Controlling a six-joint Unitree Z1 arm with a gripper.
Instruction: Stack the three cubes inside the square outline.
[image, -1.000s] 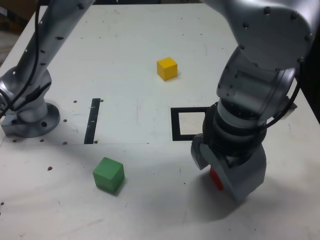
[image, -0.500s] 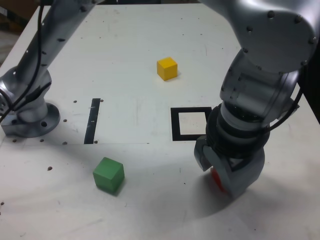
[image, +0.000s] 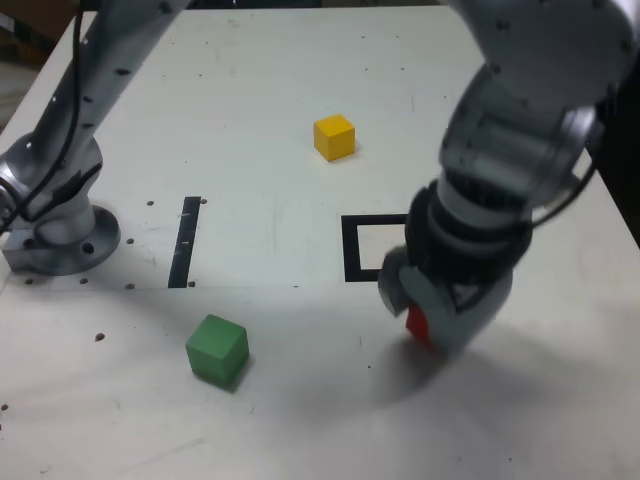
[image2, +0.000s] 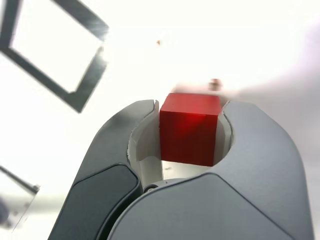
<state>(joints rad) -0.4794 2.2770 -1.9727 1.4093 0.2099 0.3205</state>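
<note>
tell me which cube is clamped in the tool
The red cube, pinched in the tool beside the square outline. The yellow cube and green cube sit free on the table.

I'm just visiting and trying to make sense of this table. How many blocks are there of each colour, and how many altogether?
Yellow cube: 1
Green cube: 1
Red cube: 1, clamped between the jaws of the gripper
Total: 3 cubes
</note>
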